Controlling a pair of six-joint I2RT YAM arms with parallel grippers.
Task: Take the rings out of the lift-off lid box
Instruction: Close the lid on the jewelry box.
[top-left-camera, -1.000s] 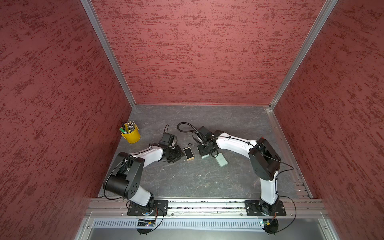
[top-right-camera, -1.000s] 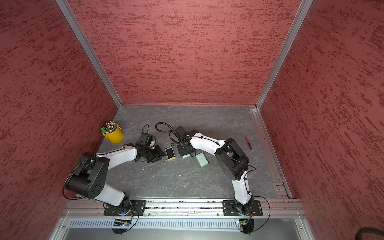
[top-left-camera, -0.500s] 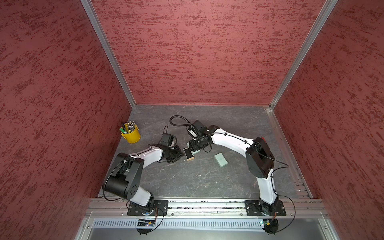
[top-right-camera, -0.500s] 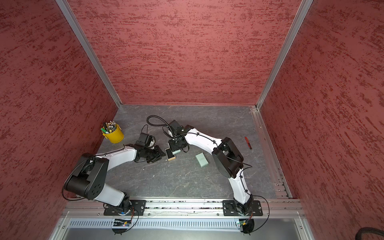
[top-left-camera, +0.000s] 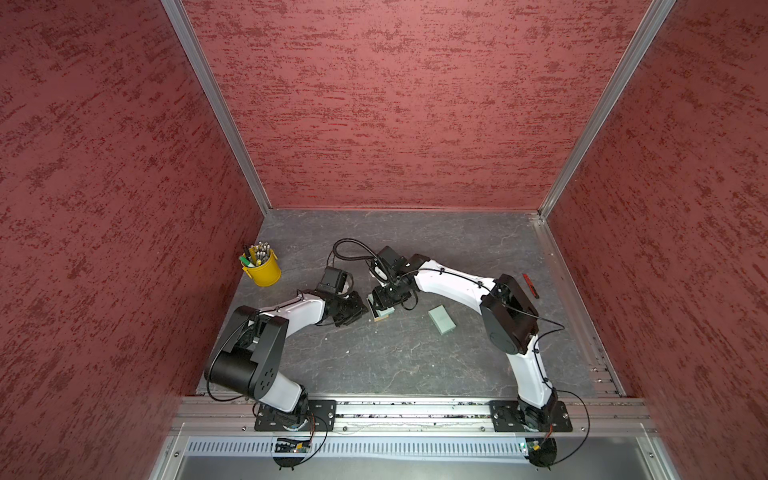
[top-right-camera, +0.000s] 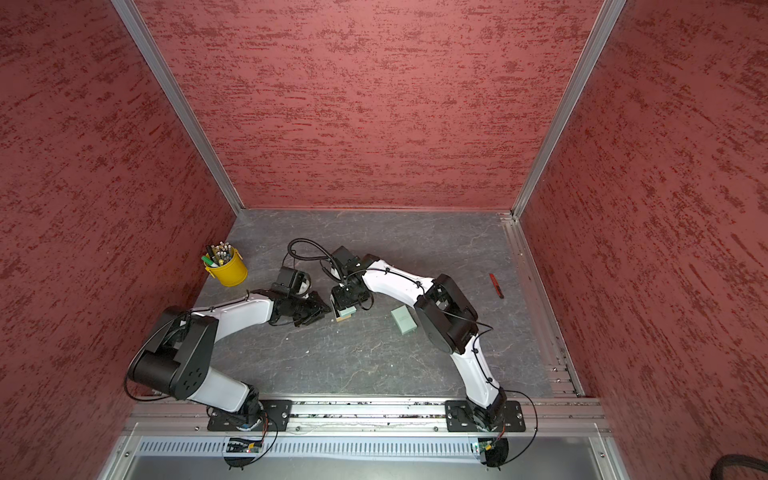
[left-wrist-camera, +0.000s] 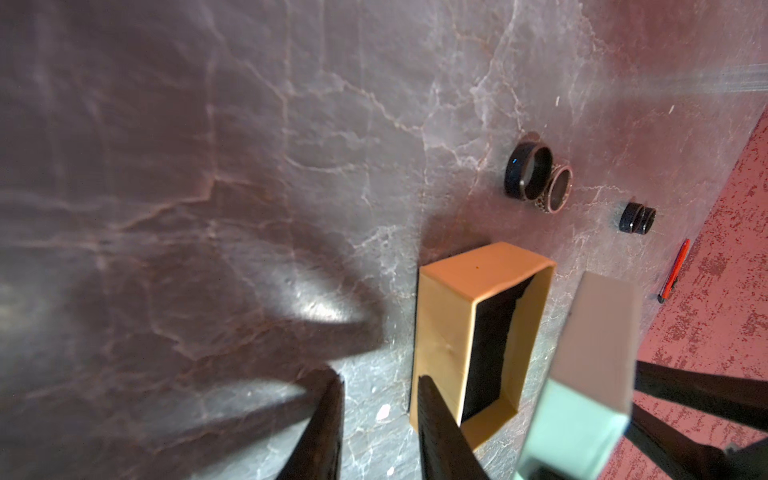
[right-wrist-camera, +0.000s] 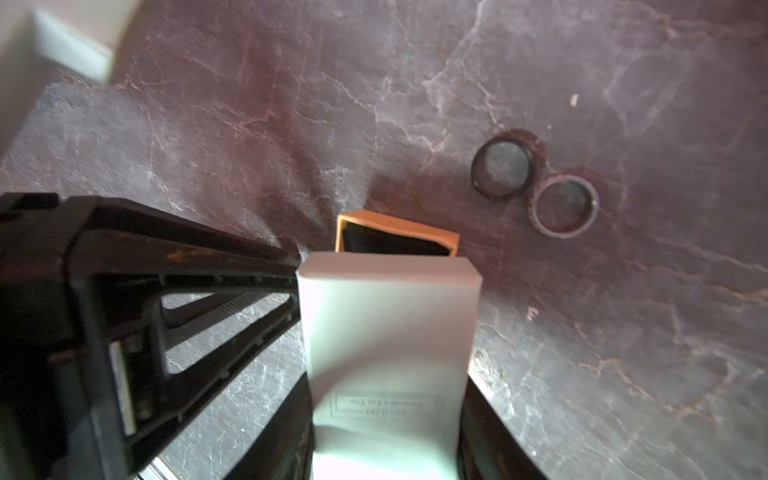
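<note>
The lift-off lid box's tan base (left-wrist-camera: 449, 328) stands open on the dark stone table, and its black inside shows no rings in the part I see. My right gripper (right-wrist-camera: 386, 415) is shut on the mint-green lid (right-wrist-camera: 388, 328), held just above that base (right-wrist-camera: 399, 230). Four rings lie on the table beyond the base: a black ring (left-wrist-camera: 528, 170) touching a paler grey ring (left-wrist-camera: 557, 189), and two more black rings (left-wrist-camera: 638, 218) further off. My left gripper (left-wrist-camera: 380, 415) is open beside the base's outer wall, with only table between its fingers.
A second mint-green box (top-left-camera: 441, 319) lies on the table to the right of the grippers. A yellow cup of pens (top-left-camera: 262, 268) stands at the back left. A red pen-like stick (top-left-camera: 530, 284) lies near the right wall. The two grippers (top-right-camera: 334, 309) nearly meet mid-table.
My right arm has swung left, away from the second green box, carrying the lid over the tan base. The left gripper has stayed by the base and narrowed slightly.
</note>
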